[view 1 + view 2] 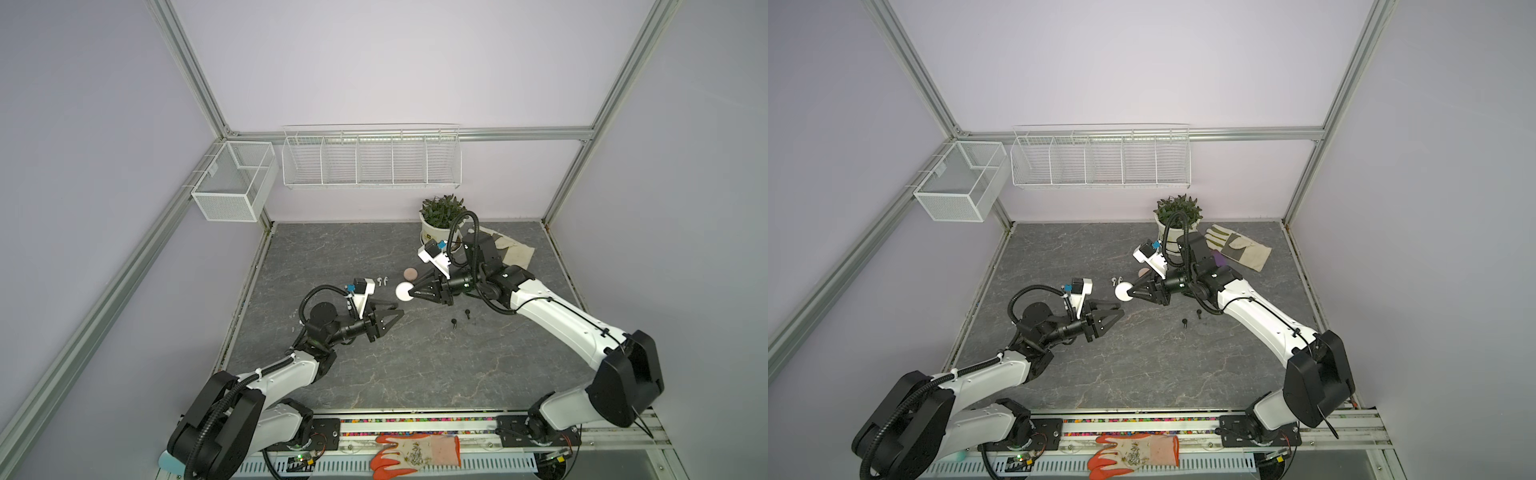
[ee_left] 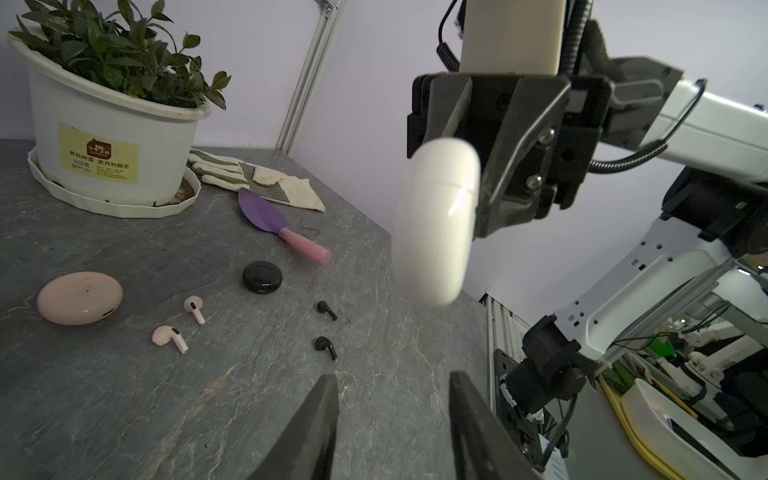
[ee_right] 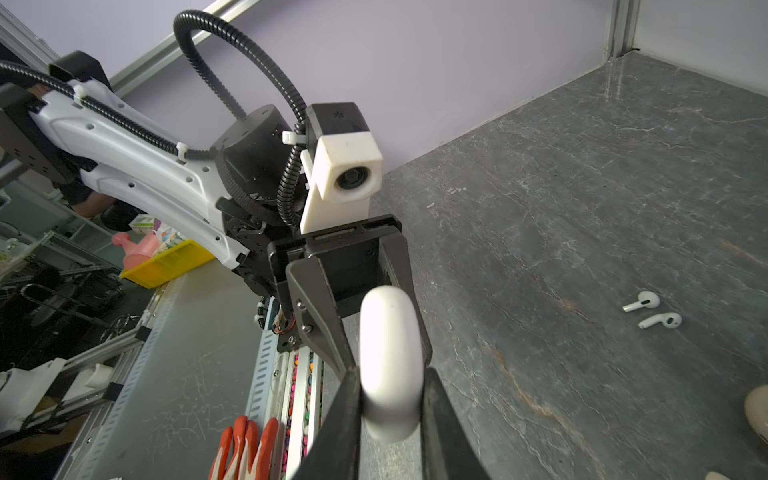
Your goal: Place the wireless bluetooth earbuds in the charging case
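My right gripper [image 3: 391, 372] is shut on a white round charging case [image 3: 390, 353], which it holds on edge above the table [image 1: 404, 291]. The left gripper [image 2: 394, 376] stands open and empty just in front of the case [image 2: 436, 224], apart from it [image 1: 400, 309]. Two white earbuds [image 3: 642, 301] [image 3: 660, 321] lie on the table behind the case [image 1: 382, 281]. A black pair of earbuds [image 2: 326, 309] [image 2: 325, 346] [image 1: 460, 318] lies below the right arm. Two pinkish earbuds [image 2: 194, 307] [image 2: 168, 337] lie next to a pink case [image 2: 80, 297]. A black case [image 2: 262, 276] sits nearby.
A potted plant [image 1: 440, 220], a work glove [image 1: 1241, 249] and a purple trowel [image 2: 270, 220] sit at the back right. Wire baskets [image 1: 370, 158] hang on the back wall. An orange glove [image 1: 415, 455] lies on the front rail.
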Motion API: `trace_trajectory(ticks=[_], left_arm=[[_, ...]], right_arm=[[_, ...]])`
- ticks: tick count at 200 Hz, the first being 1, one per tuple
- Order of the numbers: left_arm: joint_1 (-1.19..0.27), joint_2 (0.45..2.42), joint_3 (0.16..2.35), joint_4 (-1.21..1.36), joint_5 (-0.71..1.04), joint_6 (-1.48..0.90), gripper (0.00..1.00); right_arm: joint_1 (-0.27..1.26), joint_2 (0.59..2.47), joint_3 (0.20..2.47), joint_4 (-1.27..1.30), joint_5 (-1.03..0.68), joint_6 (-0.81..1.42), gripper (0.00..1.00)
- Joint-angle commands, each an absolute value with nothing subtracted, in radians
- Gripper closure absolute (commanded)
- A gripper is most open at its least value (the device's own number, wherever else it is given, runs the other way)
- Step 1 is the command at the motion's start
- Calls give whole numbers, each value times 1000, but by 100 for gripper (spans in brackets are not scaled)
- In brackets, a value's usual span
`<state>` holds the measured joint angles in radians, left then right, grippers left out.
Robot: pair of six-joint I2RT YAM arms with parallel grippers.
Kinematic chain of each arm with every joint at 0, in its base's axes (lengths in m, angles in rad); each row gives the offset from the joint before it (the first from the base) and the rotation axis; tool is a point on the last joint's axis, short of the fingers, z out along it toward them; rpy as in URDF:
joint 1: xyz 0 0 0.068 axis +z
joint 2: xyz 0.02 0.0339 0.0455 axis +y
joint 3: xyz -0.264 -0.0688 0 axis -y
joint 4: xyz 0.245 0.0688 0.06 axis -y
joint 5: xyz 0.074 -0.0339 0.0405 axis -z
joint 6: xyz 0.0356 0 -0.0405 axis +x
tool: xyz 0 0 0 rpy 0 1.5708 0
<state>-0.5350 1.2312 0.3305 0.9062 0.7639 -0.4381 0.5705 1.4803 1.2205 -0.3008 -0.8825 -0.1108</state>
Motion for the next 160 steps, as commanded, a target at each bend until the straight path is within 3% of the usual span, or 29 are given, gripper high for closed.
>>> trace_trajectory(ticks=[1, 160], left_arm=[[-549, 1246, 365, 898, 786, -329, 56], [-560, 1208, 372, 951, 808, -271, 58]], right_arm=[[568, 1468, 1244, -485, -852, -242, 84], [596, 1532, 1264, -482, -903, -252, 85]])
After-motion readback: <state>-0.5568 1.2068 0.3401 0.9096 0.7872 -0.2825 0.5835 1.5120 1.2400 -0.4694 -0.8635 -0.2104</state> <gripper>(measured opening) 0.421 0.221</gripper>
